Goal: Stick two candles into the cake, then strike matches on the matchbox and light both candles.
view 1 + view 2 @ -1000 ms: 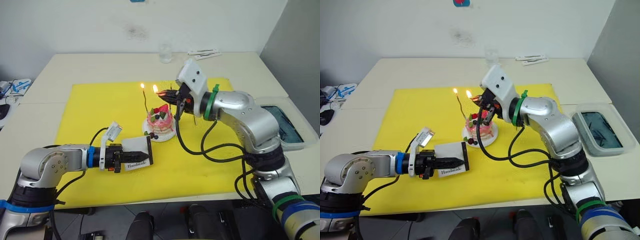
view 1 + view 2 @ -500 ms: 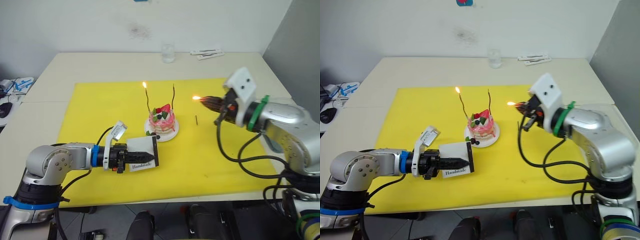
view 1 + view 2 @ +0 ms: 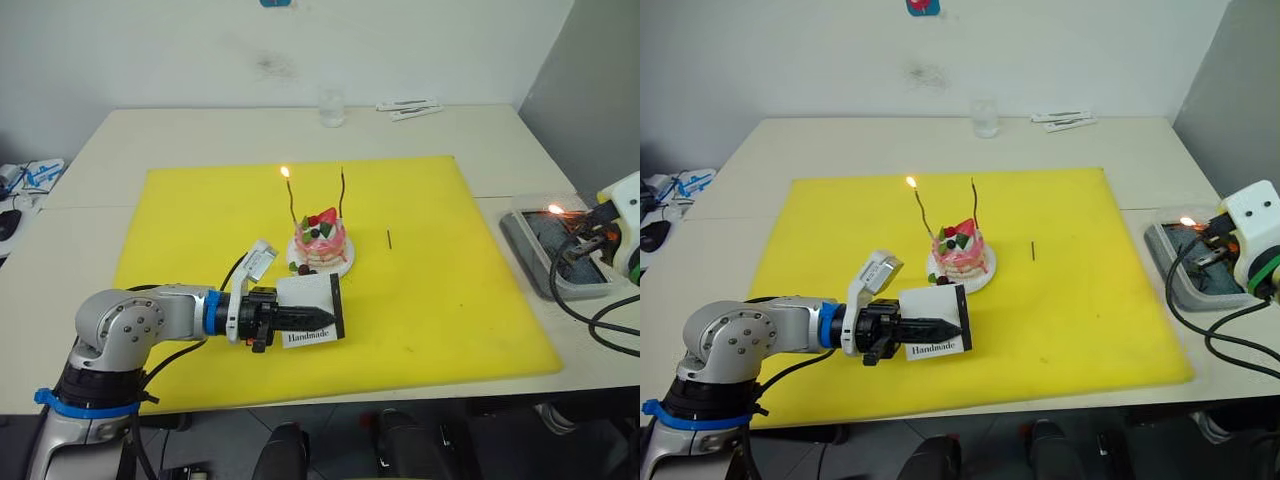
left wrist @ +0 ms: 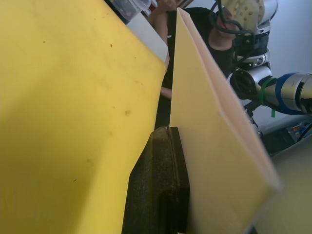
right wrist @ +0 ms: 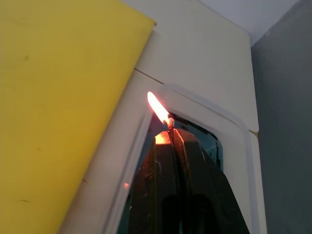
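The left jaws [image 3: 318, 318] pinch the matchbox [image 3: 312, 311] just in front of the cake [image 3: 321, 240]. One candle [image 3: 290, 198] burns; the other candle [image 3: 343, 192] looks unlit, so it may need relighting. The right jaws [image 3: 578, 220], earlier beside the cake, now pinch a burning match [image 5: 170, 124] over the tray [image 3: 1164, 245]; flame near fingertips risks scorching.

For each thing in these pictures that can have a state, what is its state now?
Left candle: standing in the cake, lit.
Right candle: standing in the cake, unlit.
Matchbox: held by the left tool.
Burning match: held by the right tool over the tray.
Spare match: lying on the yellow mat.
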`<state>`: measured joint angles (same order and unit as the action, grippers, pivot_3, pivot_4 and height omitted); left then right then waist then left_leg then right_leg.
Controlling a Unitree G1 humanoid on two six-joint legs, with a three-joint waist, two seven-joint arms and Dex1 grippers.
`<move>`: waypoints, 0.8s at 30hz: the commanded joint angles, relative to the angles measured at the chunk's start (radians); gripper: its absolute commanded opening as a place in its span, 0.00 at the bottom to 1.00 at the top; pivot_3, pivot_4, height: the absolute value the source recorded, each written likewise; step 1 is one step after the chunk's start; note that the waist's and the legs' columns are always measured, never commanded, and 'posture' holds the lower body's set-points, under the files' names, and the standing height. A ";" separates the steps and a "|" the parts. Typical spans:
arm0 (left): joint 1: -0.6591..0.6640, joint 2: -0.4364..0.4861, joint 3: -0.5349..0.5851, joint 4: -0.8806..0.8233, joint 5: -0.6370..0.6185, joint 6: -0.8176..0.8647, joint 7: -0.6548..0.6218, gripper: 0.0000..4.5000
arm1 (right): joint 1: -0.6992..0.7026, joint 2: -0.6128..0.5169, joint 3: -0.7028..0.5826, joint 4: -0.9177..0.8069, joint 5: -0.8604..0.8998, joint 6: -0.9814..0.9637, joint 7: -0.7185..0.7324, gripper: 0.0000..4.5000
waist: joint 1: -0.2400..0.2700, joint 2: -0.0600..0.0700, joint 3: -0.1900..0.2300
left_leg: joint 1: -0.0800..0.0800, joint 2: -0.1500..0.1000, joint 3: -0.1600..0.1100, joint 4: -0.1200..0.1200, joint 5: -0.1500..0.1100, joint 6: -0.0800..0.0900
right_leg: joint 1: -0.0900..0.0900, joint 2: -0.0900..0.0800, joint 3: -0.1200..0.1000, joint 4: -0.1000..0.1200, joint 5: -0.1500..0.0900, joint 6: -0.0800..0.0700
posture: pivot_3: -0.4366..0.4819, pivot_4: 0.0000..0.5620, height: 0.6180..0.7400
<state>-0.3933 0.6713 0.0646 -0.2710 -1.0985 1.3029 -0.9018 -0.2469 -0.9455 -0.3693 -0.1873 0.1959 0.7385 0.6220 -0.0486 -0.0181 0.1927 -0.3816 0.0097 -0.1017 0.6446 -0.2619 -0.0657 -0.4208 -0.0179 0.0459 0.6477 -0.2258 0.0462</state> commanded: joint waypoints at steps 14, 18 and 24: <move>0.029 -0.003 0.048 -0.043 -0.068 -0.008 0.064 0.00 | -0.068 -0.031 0.099 0.182 -0.162 -0.183 -0.083 0.70 | -0.002 0.000 0.000 | 0.000 0.000 0.000 0.000 0.000 0.000 | 0.000 0.000 0.001 0.000 0.001 0.001 | 0.48 0.27 1.00; 0.027 0.002 0.047 -0.037 -0.063 -0.013 0.061 0.00 | -0.070 -0.038 0.095 0.168 -0.191 -0.224 -0.107 0.99 | -0.002 0.000 0.000 | 0.000 0.000 0.000 0.000 0.000 0.000 | 0.000 0.000 0.001 0.000 0.001 0.001 | 0.48 0.27 1.00; 0.026 0.014 0.051 -0.029 -0.053 -0.021 0.058 0.00 | -0.105 -0.062 0.036 0.072 -0.204 -0.272 -0.135 0.99 | -0.002 0.000 0.000 | 0.000 0.000 0.000 0.000 0.000 0.000 | 0.000 0.000 0.001 0.001 0.001 0.001 | 0.48 0.27 1.00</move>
<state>-0.3641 0.6737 0.0856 -0.2815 -1.1385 1.2984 -0.8381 -0.3266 -0.9736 -0.2702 -0.0477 0.0018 0.4873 0.5009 -0.0509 -0.0179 0.1927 -0.3818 0.0093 -0.1013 0.6447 -0.2619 -0.0659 -0.4209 -0.0179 0.0472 0.6483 -0.2248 0.0476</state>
